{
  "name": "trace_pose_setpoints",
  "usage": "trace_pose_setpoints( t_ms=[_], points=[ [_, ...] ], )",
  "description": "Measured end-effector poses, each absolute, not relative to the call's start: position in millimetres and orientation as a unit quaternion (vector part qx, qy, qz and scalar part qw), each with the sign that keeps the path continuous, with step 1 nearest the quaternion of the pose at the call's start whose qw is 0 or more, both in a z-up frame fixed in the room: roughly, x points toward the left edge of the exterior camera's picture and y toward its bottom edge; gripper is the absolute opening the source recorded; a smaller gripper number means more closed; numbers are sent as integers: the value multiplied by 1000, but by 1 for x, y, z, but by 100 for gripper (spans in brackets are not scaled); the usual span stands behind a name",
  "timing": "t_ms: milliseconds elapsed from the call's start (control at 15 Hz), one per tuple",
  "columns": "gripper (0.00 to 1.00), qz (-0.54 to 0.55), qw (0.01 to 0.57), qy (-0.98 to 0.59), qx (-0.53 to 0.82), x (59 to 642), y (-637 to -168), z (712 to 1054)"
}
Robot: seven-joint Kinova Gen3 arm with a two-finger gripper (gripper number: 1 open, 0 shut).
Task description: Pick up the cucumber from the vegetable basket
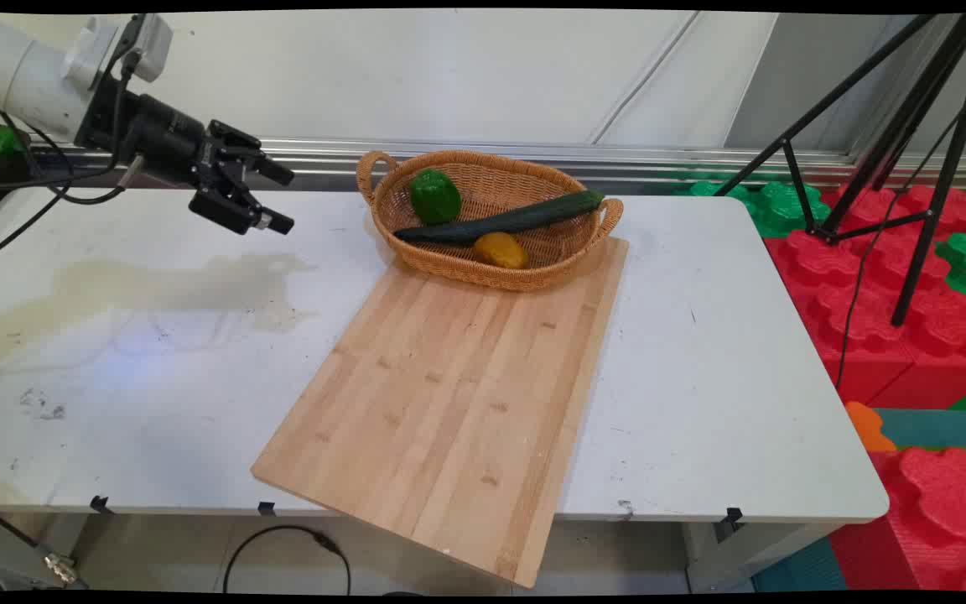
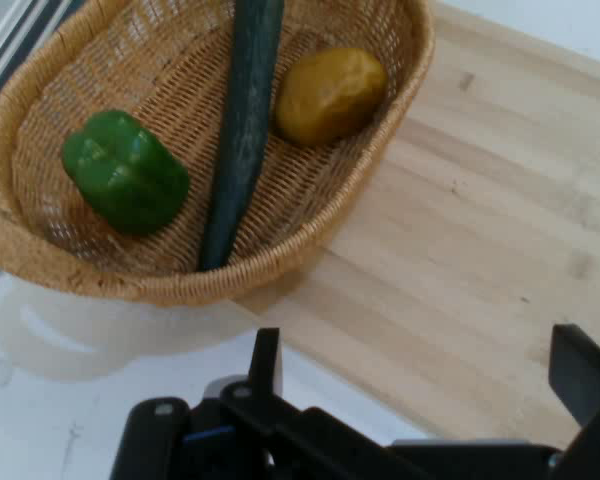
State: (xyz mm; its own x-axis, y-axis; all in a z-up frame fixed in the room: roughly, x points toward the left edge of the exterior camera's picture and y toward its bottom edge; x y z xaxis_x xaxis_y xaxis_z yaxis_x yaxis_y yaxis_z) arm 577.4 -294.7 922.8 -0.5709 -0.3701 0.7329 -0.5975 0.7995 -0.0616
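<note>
The gripper (image 1: 267, 197) hangs above the worktop's (image 1: 701, 377) far left part, jaws spread and holding nothing, near the wicker basket (image 1: 382, 220) at the far edge. The basket holds one green bell pepper (image 1: 435, 195), one cucumber (image 1: 500, 222) and one yellow lemon-like fruit (image 1: 500, 250). One wooden cutting board (image 1: 449, 394) overhangs the near edge; a knock could probably tip it off.

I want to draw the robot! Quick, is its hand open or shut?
Gripper: open, jaws spread wide, holding nothing, raised above the table left of the basket.
</note>
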Motion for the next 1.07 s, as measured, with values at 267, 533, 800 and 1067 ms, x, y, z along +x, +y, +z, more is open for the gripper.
trace_pose_setpoints(
  t_ms=[267,533,800,1067],
  points=[
    [100,163,381,-868,272,566,-308,929],
    [100,174,391,-868,251,544,-328,936],
    [100,181,401,-867,232,513,-353,939],
    [100,183,405,-867,225,484,-376,935]
  ],
)
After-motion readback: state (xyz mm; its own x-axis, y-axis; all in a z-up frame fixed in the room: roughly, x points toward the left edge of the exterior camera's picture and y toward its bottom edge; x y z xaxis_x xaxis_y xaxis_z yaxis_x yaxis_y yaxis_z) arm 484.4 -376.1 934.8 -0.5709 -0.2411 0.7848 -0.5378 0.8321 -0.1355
